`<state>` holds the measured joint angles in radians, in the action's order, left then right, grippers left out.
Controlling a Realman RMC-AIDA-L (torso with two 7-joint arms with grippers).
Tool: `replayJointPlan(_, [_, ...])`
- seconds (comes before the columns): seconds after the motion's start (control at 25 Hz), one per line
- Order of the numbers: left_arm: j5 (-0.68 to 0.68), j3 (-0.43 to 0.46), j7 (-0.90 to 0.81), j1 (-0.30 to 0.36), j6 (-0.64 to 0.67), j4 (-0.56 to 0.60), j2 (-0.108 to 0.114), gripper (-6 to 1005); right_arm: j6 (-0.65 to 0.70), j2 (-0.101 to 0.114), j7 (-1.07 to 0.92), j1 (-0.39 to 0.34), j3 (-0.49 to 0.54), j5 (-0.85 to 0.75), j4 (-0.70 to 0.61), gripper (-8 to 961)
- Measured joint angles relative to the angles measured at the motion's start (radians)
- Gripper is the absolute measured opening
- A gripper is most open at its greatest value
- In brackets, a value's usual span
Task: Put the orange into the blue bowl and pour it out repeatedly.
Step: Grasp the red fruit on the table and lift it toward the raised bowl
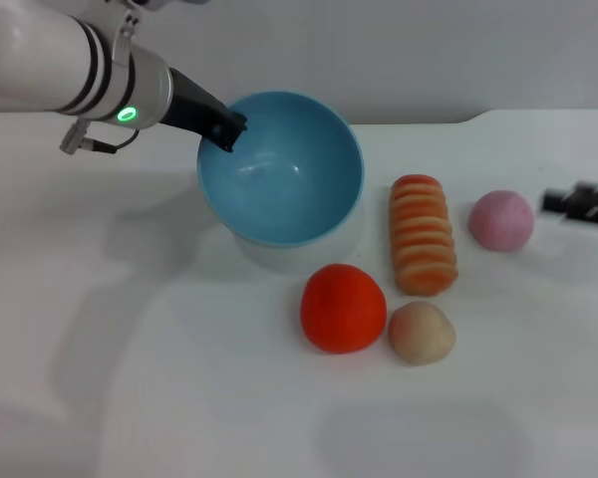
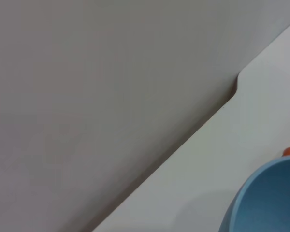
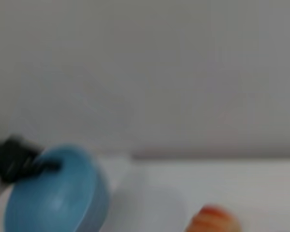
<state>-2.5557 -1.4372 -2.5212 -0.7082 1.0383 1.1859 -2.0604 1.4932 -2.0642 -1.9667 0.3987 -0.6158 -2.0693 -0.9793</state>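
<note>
The blue bowl (image 1: pixel 284 174) was held tilted and empty, its rim pinched by the left gripper (image 1: pixel 226 129). The orange (image 1: pixel 343 308) lay just beside the bowl on the table (image 1: pixel 130 398), so a pour was judged done. The right gripper (image 1: pixel 581 202) was parked far from the bowl; its fingers could not be told.

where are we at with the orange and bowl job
Just poured, it seems: the orange lies on the table beside the tan ball, and the blue bowl is empty. In hand: the left gripper holds the bowl's rim, tilted and raised. Left: set it down; the right gripper, at the table's edge, reloads.
</note>
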Motion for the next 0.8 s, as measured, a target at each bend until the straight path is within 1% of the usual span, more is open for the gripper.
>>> replayJointPlan(0.04, [-0.003, 0.010, -0.006, -0.006, 0.004, -0.005, 0.000, -1, 0.013, -0.001, -0.024, 0.016, -0.026, -0.040, -0.005, 761])
replayJointPlan(0.08, [-0.006, 0.022, -0.012, -0.010, 0.005, -0.007, 0.000, -1, 0.019, -0.002, -0.069, 0.048, -0.093, -0.097, 0.000, 761])
replayJointPlan(0.16, [-0.010, 0.066, -0.020, -0.012, 0.001, -0.014, 0.000, -1, 0.009, -0.004, -0.095, 0.086, -0.176, -0.116, 0.041, 762])
replayJointPlan(0.2, [-0.010, 0.066, -0.020, -0.012, 0.001, -0.014, 0.000, -1, 0.000, -0.004, -0.098, 0.100, -0.191, -0.116, 0.062, 762])
replayJointPlan(0.28, [-0.010, 0.068, -0.020, -0.012, 0.001, -0.017, 0.000, -2, 0.000, -0.004, -0.098, 0.100, -0.191, -0.116, 0.062, 762])
replayJointPlan(0.32, [-0.010, 0.067, -0.021, -0.010, 0.000, -0.020, 0.000, -2, -0.018, -0.005, -0.101, 0.129, -0.203, -0.117, 0.106, 762])
replayJointPlan(0.36, [-0.011, 0.065, -0.021, -0.008, -0.001, -0.025, -0.001, -2, -0.018, -0.005, -0.101, 0.129, -0.203, -0.117, 0.106, 762])
replayJointPlan(0.52, [-0.012, 0.059, -0.022, -0.005, -0.015, -0.050, -0.002, -2, -0.068, -0.005, -0.094, 0.186, -0.211, -0.118, 0.210, 762])
replayJointPlan(0.8, [-0.012, 0.033, -0.023, -0.011, -0.031, -0.055, -0.004, -2, -0.142, -0.009, -0.077, 0.268, -0.265, -0.107, 0.363, 761])
